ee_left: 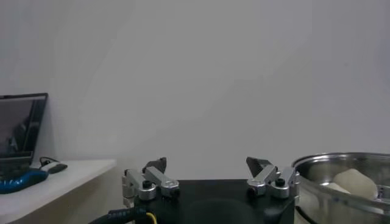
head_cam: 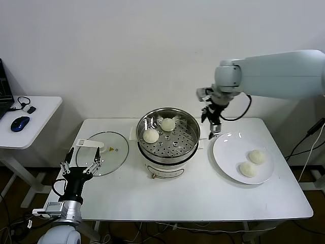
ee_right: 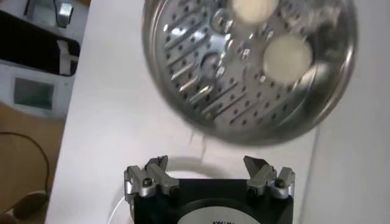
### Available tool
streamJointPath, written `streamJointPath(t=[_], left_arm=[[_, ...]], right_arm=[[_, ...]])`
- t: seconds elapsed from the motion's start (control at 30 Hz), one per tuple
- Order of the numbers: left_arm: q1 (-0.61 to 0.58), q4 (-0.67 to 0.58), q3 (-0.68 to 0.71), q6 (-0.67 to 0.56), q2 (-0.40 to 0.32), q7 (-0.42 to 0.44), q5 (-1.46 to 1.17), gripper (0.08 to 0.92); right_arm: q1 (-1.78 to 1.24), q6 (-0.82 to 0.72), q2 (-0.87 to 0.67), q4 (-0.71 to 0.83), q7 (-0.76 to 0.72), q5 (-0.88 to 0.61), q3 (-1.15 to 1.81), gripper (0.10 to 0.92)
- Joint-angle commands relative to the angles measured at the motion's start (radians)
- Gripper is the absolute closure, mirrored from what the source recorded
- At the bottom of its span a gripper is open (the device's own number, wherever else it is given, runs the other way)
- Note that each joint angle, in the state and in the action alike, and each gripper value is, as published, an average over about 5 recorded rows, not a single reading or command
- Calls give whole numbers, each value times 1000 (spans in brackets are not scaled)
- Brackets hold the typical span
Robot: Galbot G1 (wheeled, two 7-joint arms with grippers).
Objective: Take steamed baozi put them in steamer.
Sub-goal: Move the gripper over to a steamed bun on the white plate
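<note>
The steamer (head_cam: 169,140) stands mid-table, a shiny steel pot with a perforated tray. Two baozi lie on its tray: one at the front left (head_cam: 151,135), one at the back (head_cam: 168,124). Two more baozi (head_cam: 257,156) (head_cam: 248,169) lie on the white plate (head_cam: 226,152) to the right. My right gripper (head_cam: 214,128) hangs open and empty above the gap between the steamer and the plate. In the right wrist view the steamer (ee_right: 244,91) holds two baozi (ee_right: 286,53) (ee_right: 251,7). My left gripper (head_cam: 81,163) is parked open at the table's front left corner.
A flat glass lid (head_cam: 101,152) with a white handle lies left of the steamer. A side table (head_cam: 35,119) at far left carries a blue mouse (head_cam: 20,123) and cables. The steamer's rim (ee_left: 341,176) shows in the left wrist view.
</note>
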State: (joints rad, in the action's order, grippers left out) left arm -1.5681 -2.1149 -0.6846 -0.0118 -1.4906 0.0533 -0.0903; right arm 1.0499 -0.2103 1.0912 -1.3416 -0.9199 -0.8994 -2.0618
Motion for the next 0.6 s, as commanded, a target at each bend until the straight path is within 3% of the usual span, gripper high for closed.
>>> streamJointPath(t=[0.03,0.6], left_arm=[[-4,8,8,-4,-12,-2,32,177],[-31,17,18,-20,-42,-7,76,177]], right_arm=[[-29,52,-253,-56,-3,175,-52,203],[-338,114,-380,137,2,361,142,203]])
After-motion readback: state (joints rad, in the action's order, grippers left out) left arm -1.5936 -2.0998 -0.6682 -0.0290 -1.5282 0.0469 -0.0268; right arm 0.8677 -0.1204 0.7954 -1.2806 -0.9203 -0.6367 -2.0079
